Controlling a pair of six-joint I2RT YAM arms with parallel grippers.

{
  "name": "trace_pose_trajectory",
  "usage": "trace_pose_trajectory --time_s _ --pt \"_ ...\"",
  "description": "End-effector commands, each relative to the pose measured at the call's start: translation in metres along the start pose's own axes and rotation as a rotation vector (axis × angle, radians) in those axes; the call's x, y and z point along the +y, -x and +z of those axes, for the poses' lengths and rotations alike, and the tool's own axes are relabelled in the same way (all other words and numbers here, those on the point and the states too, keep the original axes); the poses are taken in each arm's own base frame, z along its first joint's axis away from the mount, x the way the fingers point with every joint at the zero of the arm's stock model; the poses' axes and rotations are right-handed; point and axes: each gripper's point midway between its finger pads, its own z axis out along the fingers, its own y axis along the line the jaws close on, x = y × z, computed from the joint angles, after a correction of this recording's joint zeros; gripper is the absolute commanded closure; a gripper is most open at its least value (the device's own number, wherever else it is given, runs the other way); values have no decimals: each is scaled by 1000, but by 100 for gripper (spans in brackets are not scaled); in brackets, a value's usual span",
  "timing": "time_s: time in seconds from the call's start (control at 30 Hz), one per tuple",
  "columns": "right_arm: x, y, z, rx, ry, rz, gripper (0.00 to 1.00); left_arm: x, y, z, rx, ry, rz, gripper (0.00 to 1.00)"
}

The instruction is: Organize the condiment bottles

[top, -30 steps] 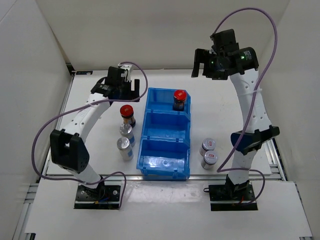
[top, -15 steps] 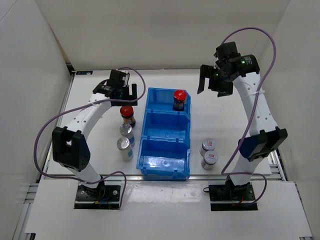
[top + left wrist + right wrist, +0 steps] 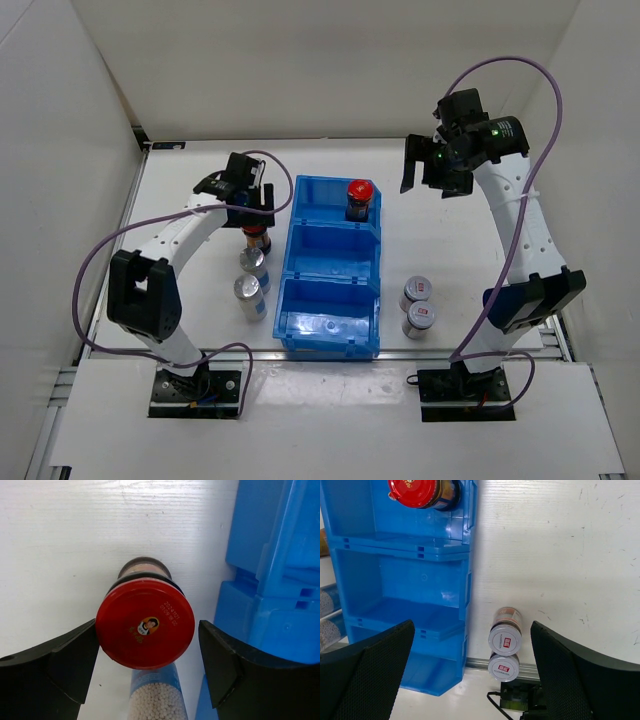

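Down and nearer has come the left gripper (image 3: 249, 207), from the far-left corner of the blue bin (image 3: 330, 252) to a spot over the red-capped bottle (image 3: 145, 630) on the table (image 3: 180, 180), while the right gripper (image 3: 428, 172) has dropped a little and drawn off to the right; nearest the bases, two plain silver-topped bottles (image 3: 248, 291) stand one behind the other just left of the bin's near and middle compartments, and two red-marked bottles (image 3: 419, 318) sit close together to its right, near the table's front edge; just beyond the silver pair the red-capped bottle stands upright beside the bin's left wall, the left claw spread wide with a finger (image 3: 70, 665) on each side of the cap, close to its rim but not clamped on it; farther back, a second red-capped bottle (image 3: 359, 196) stands in the bin's far compartment; off to the right of that compartment the right claw hangs above the table, spread wide and holding nothing.
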Motion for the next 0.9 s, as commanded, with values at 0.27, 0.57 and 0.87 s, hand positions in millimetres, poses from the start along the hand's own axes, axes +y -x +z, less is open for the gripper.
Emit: trace_pose_trajectory --time_s 0.27,0.57,0.87 --pt "-25 -43 -11 200 -112 0 0 3 53 -16 -133 50 48 74" --pt "-23 -36 -3 204 -113 0 0 -37 173 -121 -495 82 100 89" --pt "-21 -37 0 223 -109 1 0 -158 174 -124 -532 -145 269 89"
